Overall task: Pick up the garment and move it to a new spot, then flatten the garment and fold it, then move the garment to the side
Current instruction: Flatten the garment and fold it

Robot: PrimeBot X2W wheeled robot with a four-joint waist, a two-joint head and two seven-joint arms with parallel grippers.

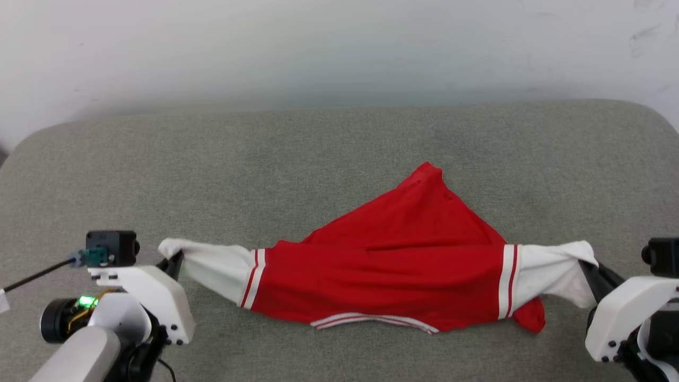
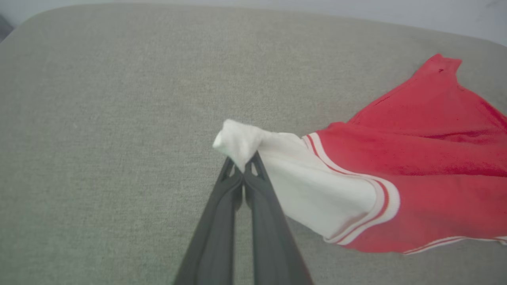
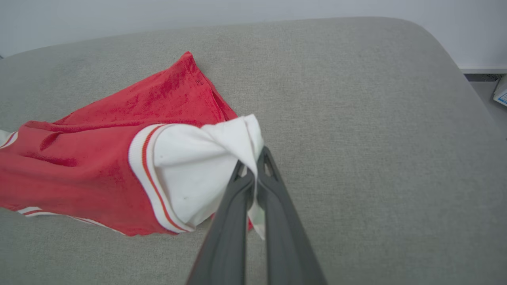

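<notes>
Stretching the garment (image 1: 382,265) flat: left jaws clench the left sleeve (image 1: 212,268), right jaws the right sleeve (image 1: 551,270). Next, likely, pull it taut and lay the bunched body smooth.

White angular housings (image 1: 154,297), small dark screws (image 1: 179,342) and long dark-grey fingers (image 2: 222,221) on left gripper (image 1: 176,259) and right gripper (image 1: 585,267); beside the left, black camera block (image 1: 111,248), teal plug (image 1: 94,257), thin black cable (image 1: 37,276), green light (image 1: 86,302), pale grey forearm (image 1: 79,355).
</notes>
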